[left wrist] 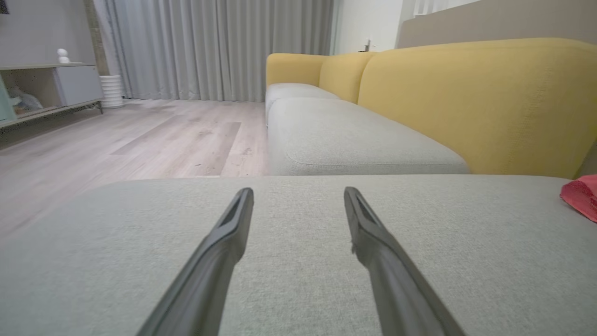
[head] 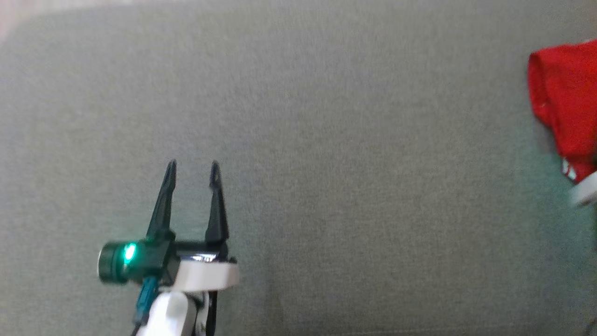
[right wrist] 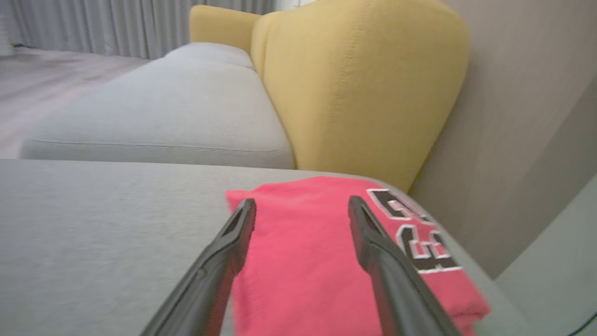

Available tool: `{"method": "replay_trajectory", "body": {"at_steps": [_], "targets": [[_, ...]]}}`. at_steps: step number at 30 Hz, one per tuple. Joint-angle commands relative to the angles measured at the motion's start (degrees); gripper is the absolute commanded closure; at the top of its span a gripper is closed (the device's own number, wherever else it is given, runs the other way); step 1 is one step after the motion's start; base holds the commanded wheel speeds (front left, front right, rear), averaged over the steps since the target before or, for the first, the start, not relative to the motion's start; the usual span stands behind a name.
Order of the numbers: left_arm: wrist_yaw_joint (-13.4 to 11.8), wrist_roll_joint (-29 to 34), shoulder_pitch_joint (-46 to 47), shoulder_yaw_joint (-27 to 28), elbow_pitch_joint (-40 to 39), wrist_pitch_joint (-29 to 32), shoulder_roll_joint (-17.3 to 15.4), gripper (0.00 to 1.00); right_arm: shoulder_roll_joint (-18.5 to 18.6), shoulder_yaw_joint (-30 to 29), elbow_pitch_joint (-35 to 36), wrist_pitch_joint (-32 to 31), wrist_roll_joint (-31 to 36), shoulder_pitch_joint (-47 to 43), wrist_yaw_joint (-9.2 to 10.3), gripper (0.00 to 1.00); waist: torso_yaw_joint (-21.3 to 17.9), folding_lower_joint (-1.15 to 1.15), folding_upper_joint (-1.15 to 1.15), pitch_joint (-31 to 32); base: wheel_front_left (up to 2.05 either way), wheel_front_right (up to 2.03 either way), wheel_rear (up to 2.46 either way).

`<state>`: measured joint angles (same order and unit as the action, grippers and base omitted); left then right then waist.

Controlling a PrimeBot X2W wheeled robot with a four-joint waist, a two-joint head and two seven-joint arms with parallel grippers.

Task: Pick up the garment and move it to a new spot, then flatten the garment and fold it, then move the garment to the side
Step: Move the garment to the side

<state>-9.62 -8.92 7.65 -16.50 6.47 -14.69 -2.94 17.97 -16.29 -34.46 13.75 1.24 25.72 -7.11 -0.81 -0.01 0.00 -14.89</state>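
Red garment [right wrist: 303, 266] beneath parted right tool [right wrist: 301, 201]

The left gripper [head: 193, 163] is made up of two long dark fingers [head: 163, 205] that taper to narrow points and are hollowed near the tips. They are set on a black crossbar [head: 189, 246], at one end of which a dark round housing [head: 111, 265] is fitted with a glowing green light [head: 129, 253]. A white block [head: 207, 276] is mounted beneath, followed by a white forearm [head: 170, 313], beside which a teal plug [head: 146, 293] and a black cable [head: 213, 311] are seen. The right gripper [right wrist: 302, 203] is built of the same dark grey, tapered fingers.
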Motion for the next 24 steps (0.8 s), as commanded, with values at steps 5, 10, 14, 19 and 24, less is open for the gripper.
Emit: {"method": "replay_trajectory", "body": {"at_steps": [5,10,14,19,24], "targets": [[-0.7,-2.3,-4.0,3.1,-1.3,-0.3,0.1,0.0,-5.7,11.2,6.5,1.2,-6.3,-9.2,-0.37,0.0,1.0,0.01,0.0,10.6,0.0,0.0,0.0],[-1.4,-4.9,-7.0,3.8,0.5,-0.3,0.1,0.0,-9.7,18.6,12.6,1.2,-12.3,-18.1,-0.37,0.0,1.6,0.01,0.0,15.6,0.0,0.0,0.0],[-0.6,-3.9,-8.2,3.4,1.5,-0.3,0.1,0.0,-11.5,21.9,18.2,1.2,-14.2,-23.1,-0.37,0.0,1.9,0.01,0.0,17.5,0.0,0.0,0.0],[0.6,-3.1,-10.2,3.6,0.3,-0.3,0.1,0.0,-13.0,22.8,23.0,1.2,-11.5,-27.3,-0.37,0.0,2.4,0.01,0.0,18.2,0.0,0.0,0.0],[1.4,-2.3,-11.9,3.9,-0.7,-0.3,0.1,0.0,-14.0,22.1,24.7,1.2,-9.6,-29.8,-0.37,0.0,3.1,0.01,0.0,18.3,0.0,0.0,0.0]]}}
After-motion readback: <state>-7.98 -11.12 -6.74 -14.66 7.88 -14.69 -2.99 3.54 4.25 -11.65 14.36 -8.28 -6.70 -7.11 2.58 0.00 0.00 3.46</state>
